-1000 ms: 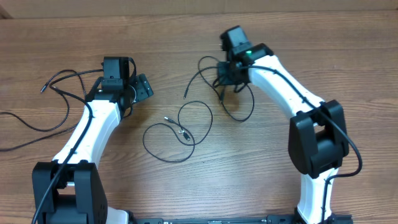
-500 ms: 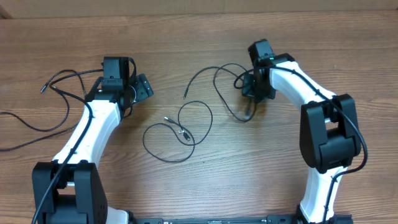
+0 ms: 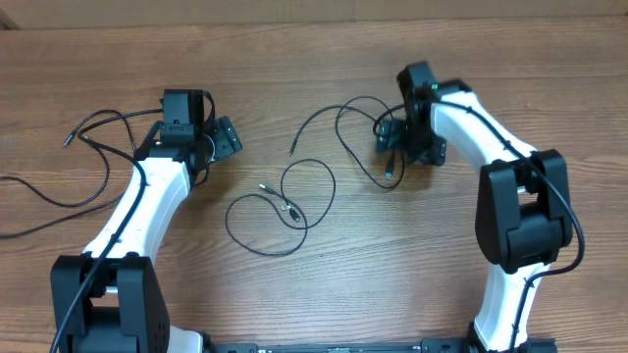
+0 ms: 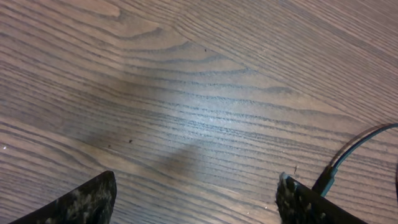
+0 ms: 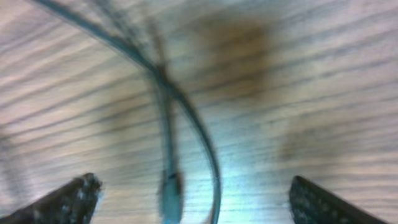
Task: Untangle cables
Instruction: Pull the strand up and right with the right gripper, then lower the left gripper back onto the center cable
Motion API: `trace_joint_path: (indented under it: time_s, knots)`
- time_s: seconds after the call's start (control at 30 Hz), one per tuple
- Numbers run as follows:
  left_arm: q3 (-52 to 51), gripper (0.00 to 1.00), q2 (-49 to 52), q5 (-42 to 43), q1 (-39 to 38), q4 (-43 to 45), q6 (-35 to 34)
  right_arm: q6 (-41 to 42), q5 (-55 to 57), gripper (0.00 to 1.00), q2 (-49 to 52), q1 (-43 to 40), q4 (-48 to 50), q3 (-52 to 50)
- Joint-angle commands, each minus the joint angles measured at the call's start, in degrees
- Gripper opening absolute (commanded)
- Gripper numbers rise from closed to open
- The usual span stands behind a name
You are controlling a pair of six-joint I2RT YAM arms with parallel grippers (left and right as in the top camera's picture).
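Jaws of the left gripper (image 4: 194, 190) stand wide apart with nothing between them; only bare wood table (image 4: 186, 93) shows in the gap. A dark cord (image 4: 351, 149) with a thicker end lies just beside one fingertip (image 4: 301, 200); which cord it is cannot be told.

Jaws of the right gripper (image 5: 193, 186) are also spread wide and grip nothing. The wrist view is blurred. Two strands of the right cable (image 5: 163, 124) cross on the table between the fingers, one ending in a plug.

Overhead, the right gripper (image 3: 407, 147) hangs over the lower loop of the right cable, whose free tip lies toward the table centre. The centre cable (image 3: 291, 209) lies in loose overlapping loops between the two arms, apart from both grippers. The left cable (image 3: 68, 139) curves at the left edge, passing under the left arm.
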Motion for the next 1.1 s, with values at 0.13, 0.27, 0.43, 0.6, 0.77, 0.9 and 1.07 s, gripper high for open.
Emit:
trace_joint_path:
  time_s: [0.13,0.27,0.43,0.6,0.77,0.9,1.07]
  knots:
    - [0.02,0.82,0.68,0.44,-0.13,0.07,-0.39,-3.34,-2.14,1.00,-3.63,0.90,-7.52,13.90]
    - [0.02,0.81,0.68,0.46,-0.13,0.09,-0.39,-3.26,-2.16,1.00,-3.48,0.98,-7.89,13.55]
    - [0.02,0.81,0.68,0.46,-0.13,0.07,-0.39,-3.28,-2.16,1.00,-3.48,0.87,-7.23,13.49]
    - [0.02,0.64,0.68,1.05,-0.13,-0.20,-0.39,-3.26,-2.16,1.00,-3.48,0.87,-7.26,13.49]
    - [0.02,0.04,0.70,5.62,-0.26,-3.17,-0.39,-3.26,-2.16,1.00,-3.48,0.87,-7.26,13.49]
    - [0.02,0.04,0.70,11.19,-1.07,-8.04,-0.39,-3.28,-2.16,1.00,-3.48,0.87,-7.26,13.49]
    - [0.02,0.18,0.70,13.35,-4.07,-16.92,-0.37,-3.26,-2.16,1.00,-3.48,0.87,-7.26,13.49]
